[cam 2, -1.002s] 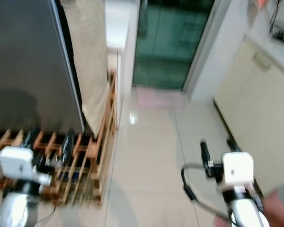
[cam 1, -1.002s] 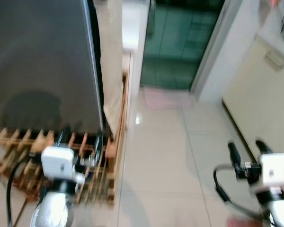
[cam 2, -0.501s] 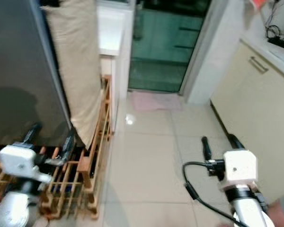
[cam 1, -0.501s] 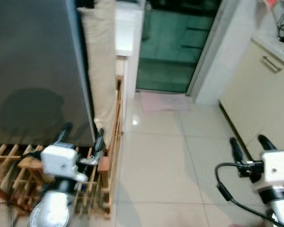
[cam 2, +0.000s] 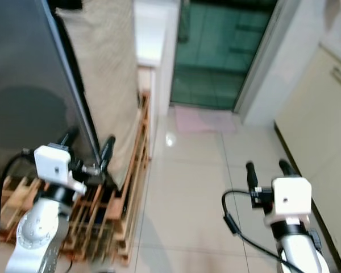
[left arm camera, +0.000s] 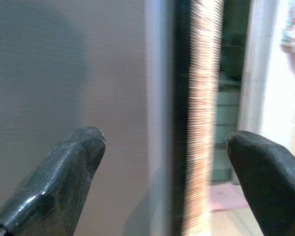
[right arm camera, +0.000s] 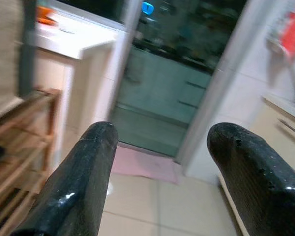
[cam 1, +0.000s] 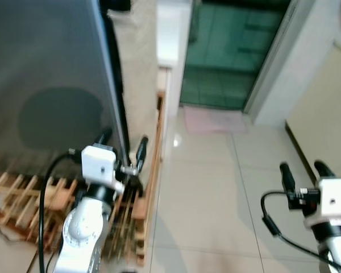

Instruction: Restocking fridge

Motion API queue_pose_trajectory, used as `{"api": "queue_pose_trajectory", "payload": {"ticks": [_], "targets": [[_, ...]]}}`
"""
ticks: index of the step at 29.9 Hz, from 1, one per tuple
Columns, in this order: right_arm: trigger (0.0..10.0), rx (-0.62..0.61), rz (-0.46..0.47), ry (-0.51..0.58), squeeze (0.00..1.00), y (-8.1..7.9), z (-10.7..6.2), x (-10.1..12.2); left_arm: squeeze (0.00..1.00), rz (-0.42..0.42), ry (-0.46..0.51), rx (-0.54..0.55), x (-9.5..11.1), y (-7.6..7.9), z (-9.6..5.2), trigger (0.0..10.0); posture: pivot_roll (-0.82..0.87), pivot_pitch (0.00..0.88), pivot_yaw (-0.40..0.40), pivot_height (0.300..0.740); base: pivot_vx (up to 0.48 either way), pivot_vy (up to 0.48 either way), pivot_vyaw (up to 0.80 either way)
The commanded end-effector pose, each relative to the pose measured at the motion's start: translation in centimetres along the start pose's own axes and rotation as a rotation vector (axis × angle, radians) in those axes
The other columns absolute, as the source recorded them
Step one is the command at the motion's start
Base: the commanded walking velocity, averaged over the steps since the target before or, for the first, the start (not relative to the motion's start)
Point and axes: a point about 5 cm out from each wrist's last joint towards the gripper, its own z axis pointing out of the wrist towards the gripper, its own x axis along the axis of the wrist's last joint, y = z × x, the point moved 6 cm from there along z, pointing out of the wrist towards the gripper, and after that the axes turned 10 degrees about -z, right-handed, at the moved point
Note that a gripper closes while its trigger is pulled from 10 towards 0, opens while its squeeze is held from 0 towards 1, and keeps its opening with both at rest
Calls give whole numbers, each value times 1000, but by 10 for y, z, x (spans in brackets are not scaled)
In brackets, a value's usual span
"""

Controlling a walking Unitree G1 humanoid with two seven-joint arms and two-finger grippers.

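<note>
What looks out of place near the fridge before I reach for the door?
A beige cloth-like sheet hangs down the fridge's side, draping onto the wooden rack below, which is unusual there. Nothing looks spilled or broken. The left pincer is open astride the door's edge; the right pincer is open over bare floor.

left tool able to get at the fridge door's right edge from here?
Probably yes. The left tool is open, its fingers straddling the right edge of the dark grey fridge door, beige cloth showing between the edge and the right finger; contact is unclear.

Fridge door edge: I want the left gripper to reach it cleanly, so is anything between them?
Yes, beige cloth shows between the edge and the right finger. The left gripper is open, fingers either side of the fridge door edge, wooden rack below.
</note>
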Motion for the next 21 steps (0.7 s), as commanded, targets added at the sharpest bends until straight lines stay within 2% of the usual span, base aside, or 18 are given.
{"api": "queue_pose_trajectory", "payload": {"ticks": [1,11,21], "targets": [[10000,-5,-3,4,0,4,0,3,0,11,10,-11,5,5,1,10000,31,0,-72,740,0,0,688],[10000,-4,-7,0,0,6,0,2,0,-7,17,-22,6,7,-1,10000,36,0,-77,740,0,0,672],[10000,0,-13,-12,0,6,0,0,0,-2,53,-19,12,6,-7,10000,37,0,-78,740,0,-469,656]]}}
